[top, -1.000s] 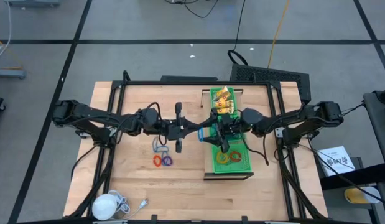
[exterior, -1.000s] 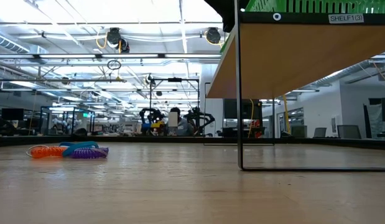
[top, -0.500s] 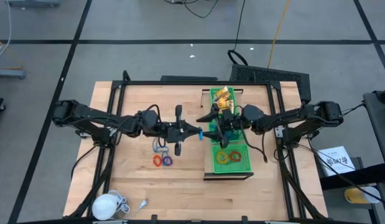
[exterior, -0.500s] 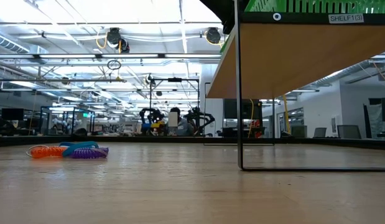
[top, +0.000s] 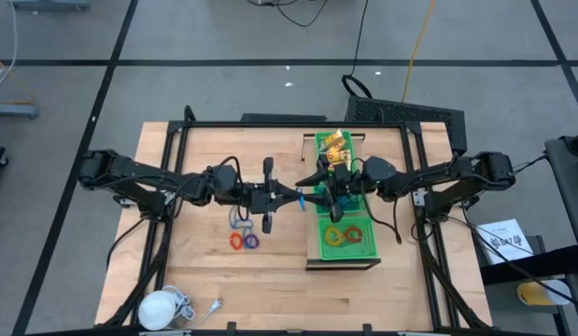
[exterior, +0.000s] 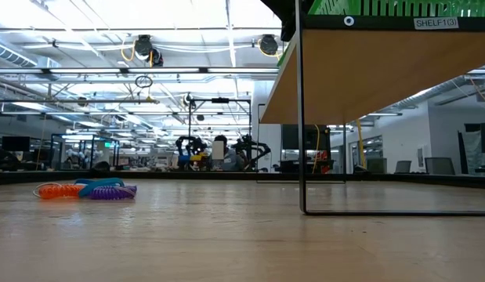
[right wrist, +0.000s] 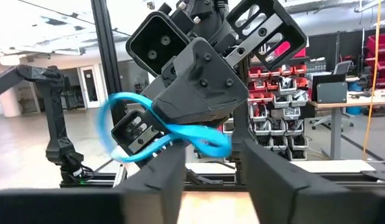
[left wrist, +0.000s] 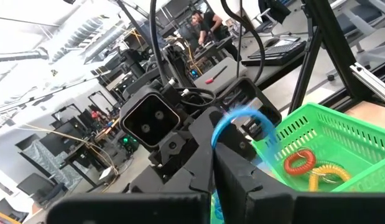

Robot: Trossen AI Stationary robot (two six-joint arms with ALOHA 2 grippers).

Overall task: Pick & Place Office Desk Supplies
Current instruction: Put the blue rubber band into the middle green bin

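My left gripper (top: 290,198) is above the middle of the table, shut on a thin blue ring (top: 300,198). My right gripper (top: 318,194) faces it from the right, over the green mesh tray (top: 363,250). It is partly open, and its fingers (right wrist: 170,171) stand on either side of the ring's far loop (right wrist: 208,142); whether they touch it I cannot tell. Yellow packets (top: 334,147) lie at the tray's far end, orange and yellow rings (top: 345,233) at its near end. Red, purple and blue rings (top: 242,235) lie on the table. My left gripper pinches the blue ring's near side (left wrist: 218,138) between its two fingers, coming level from the table's left. The ring is lifted clear, and its loop (left wrist: 242,117) stands out past the fingertips toward my right gripper.
The tray sits on a raised wooden shelf (exterior: 367,70) with thin black legs (exterior: 301,125), right of centre. A white round object with a cord (top: 162,306) lies at the table's near left corner. Bare wood lies in front of the shelf and left of the rings.
My right gripper has hardly moved and is closing beside the blue ring. My left gripper has kept the ring in almost the same place.
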